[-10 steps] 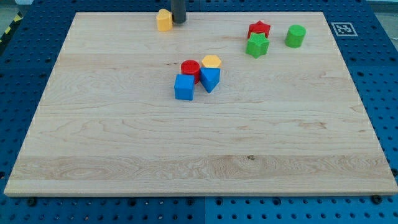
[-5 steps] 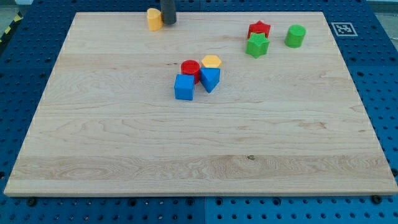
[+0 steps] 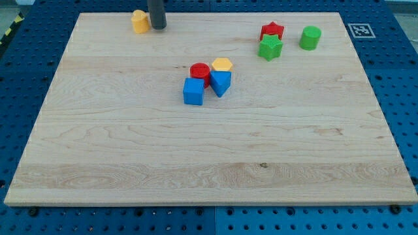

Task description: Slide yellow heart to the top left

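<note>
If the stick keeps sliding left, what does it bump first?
My tip would meet the yellow heart first; it sits right against the tip on the view's left. Beyond it I see only bare board up to the corner.

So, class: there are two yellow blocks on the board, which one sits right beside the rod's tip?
The yellow heart at the view's top left, beside my tip; the other yellow block sits mid-board.

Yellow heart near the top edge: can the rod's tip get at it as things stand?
Probably yes. My tip sits right against the yellow heart on its right side, nothing between them, and the other blocks lie far off toward the view's middle and right.
</note>
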Robot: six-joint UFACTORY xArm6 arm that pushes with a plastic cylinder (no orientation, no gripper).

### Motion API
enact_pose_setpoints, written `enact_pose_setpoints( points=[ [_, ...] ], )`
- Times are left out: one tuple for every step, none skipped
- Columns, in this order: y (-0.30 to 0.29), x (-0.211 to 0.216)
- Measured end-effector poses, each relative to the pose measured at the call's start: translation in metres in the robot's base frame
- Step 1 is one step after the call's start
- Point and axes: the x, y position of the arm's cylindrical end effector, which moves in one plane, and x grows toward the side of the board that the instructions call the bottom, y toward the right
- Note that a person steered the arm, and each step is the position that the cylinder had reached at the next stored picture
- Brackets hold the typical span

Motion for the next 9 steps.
enact_pose_setpoints(
  points=[
    [-0.016, 0.001],
    [-0.037, 0.001],
    [-0.048, 0.001],
    [-0.063, 0.001],
    [-0.08, 0.001],
    [-0.085, -0.001],
    [-0.085, -0.011],
    [-0.085, -0.019],
    [-0.085, -0.02]
  ],
)
